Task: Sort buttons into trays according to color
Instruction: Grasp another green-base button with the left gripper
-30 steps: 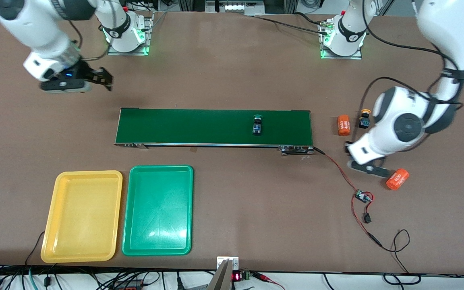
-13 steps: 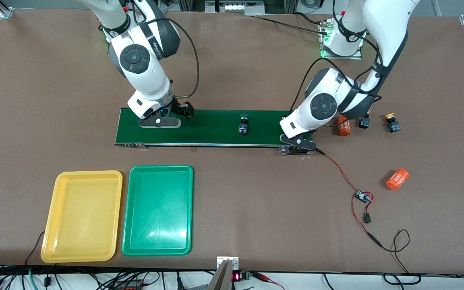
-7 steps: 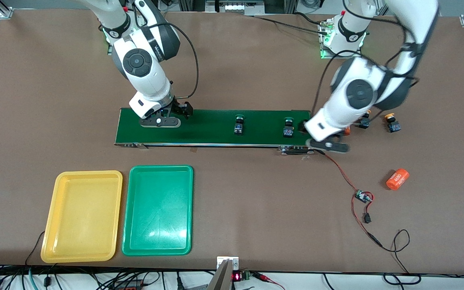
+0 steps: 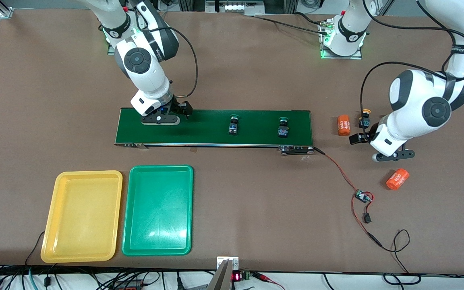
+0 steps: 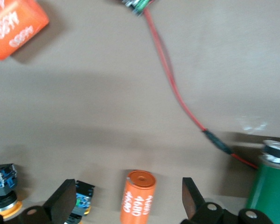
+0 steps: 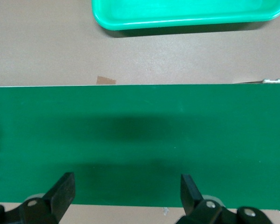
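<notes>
Left pincer [image 5: 126, 205] open over orange cylinder [image 5: 138, 198], right pincer [image 6: 126, 193] open — over conveyor belt [image 6: 140, 140]

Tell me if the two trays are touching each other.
Apart. The front view shows a narrow strip of brown table between the yellow tray and the green tray along their facing edges.

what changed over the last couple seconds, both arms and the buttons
The left end effector set a second green button on the conveyor belt, let go, and swung out over the table near the yellow buttons. The first green button rode along the belt toward the right arm's end. The right end effector came down over that end and waits, open. Both trays stayed empty.
</notes>
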Available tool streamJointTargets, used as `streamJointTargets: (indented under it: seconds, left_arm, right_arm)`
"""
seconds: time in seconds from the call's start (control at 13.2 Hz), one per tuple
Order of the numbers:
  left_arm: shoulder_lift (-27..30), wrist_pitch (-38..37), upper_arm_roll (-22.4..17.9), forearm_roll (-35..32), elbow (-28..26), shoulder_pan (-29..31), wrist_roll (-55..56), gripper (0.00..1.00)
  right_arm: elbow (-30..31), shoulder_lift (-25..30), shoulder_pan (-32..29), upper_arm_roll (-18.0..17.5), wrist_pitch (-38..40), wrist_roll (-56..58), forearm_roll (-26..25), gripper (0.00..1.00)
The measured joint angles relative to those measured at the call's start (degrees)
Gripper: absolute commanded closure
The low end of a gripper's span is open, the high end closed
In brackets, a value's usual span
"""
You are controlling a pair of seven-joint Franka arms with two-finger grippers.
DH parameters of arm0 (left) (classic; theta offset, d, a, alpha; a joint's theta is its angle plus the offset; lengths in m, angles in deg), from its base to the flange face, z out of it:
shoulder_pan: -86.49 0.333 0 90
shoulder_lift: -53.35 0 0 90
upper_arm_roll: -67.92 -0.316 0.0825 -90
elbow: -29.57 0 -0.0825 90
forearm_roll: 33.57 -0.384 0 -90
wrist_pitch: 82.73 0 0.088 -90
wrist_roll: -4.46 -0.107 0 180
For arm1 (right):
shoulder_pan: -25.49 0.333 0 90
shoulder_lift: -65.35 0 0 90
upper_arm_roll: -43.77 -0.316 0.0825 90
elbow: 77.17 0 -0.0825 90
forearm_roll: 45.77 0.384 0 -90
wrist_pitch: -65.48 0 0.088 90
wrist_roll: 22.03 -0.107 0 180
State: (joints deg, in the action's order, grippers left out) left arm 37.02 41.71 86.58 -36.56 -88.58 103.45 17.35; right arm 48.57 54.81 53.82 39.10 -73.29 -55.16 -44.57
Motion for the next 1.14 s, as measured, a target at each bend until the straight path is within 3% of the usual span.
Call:
streamJointTargets:
  seconds: [0.45, 1.14]
  left_arm:
    - [-2.06, -0.22, -0.08, 0.00, -4.57, 10.17, -15.71, 0.00]
    - [0.11, 4.92, 0.56, -0.37, -14.56, 9.93, -22.52, 0.00]
  right_arm:
    - [0.01, 0.06, 0.02, 0.00, -0.10, 0.00, 0.00, 0.00]
    - [-0.62, 0.21, 0.01, 0.01, -1.03, -5.33, -0.07, 0.00]
